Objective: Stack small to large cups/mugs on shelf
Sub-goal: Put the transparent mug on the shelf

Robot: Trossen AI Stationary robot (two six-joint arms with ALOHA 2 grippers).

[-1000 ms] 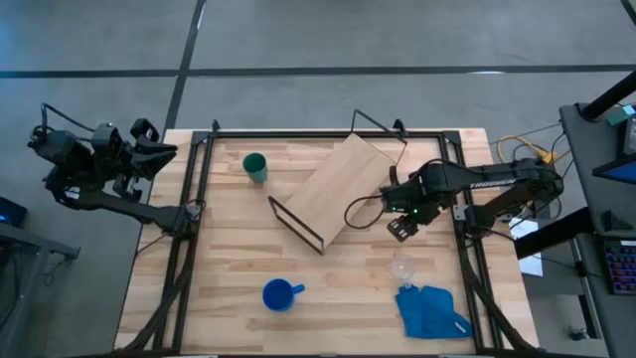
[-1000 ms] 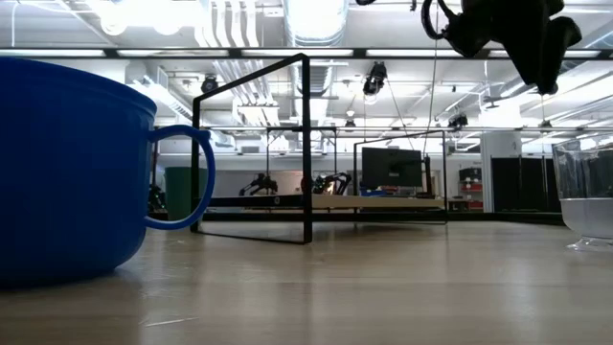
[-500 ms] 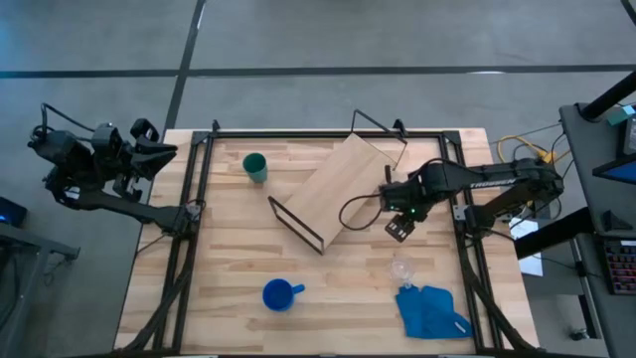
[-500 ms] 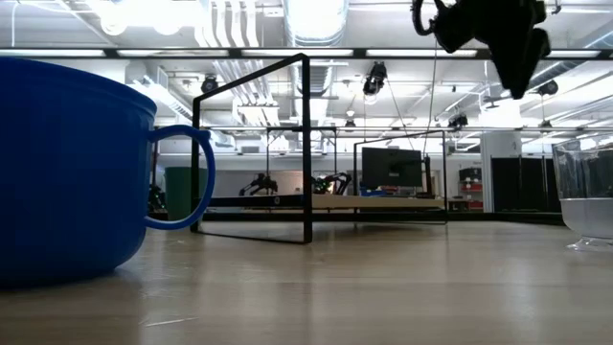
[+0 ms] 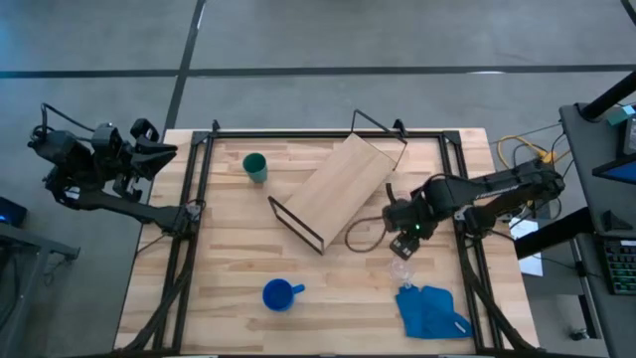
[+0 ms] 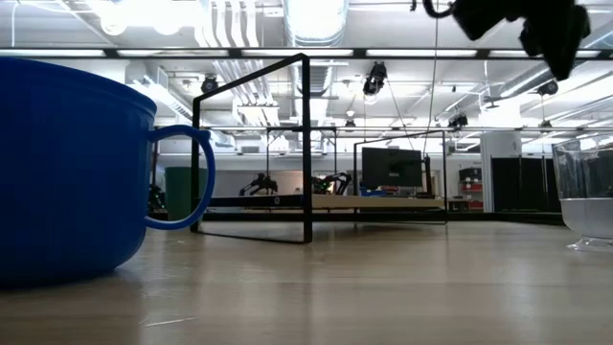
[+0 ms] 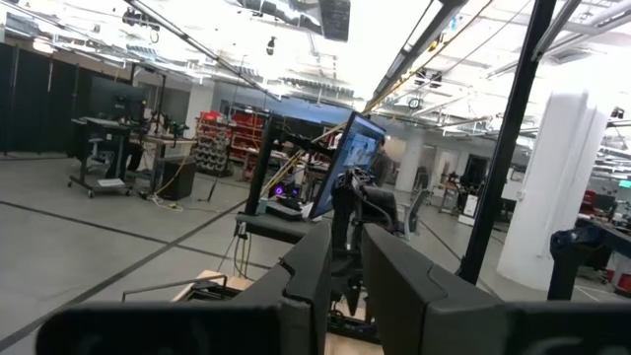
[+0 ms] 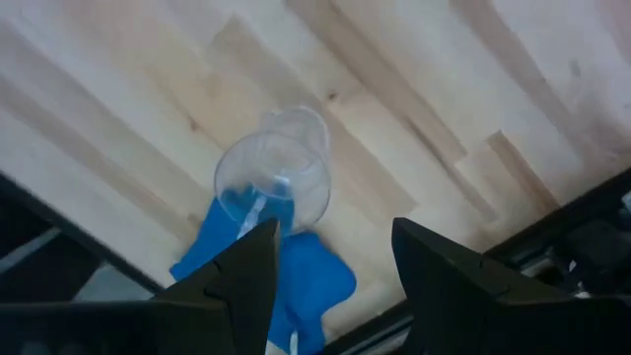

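The tiny clear glass cup (image 5: pixel 400 268) stands on its base on the tabletop beside the blue cloth; it also shows in the right wrist view (image 8: pixel 276 177) and the low view (image 6: pixel 586 196). My right gripper (image 5: pixel 403 244) (image 8: pixel 335 256) hovers open just above it and a little to its far side. The blue mug (image 5: pixel 278 294) (image 6: pixel 77 172) stands near the front edge. The dark green cup (image 5: pixel 255 166) stands at the far left. The shelf (image 5: pixel 333 191) lies slantwise mid-table on its wire end frames. My left gripper (image 5: pixel 154 157) waits, shut, beyond the table's left edge.
A crumpled blue cloth (image 5: pixel 432 310) (image 8: pixel 286 281) lies at the near right corner, right beside the glass cup. Black frame rails (image 5: pixel 194 214) run along the table's left, far and right sides. The shelf's black wire frame (image 6: pixel 305 144) stands upright mid-table.
My right gripper has moved toward the table's near edge, from beside the shelf's right end to above the glass cup, staying open. No cup has moved.
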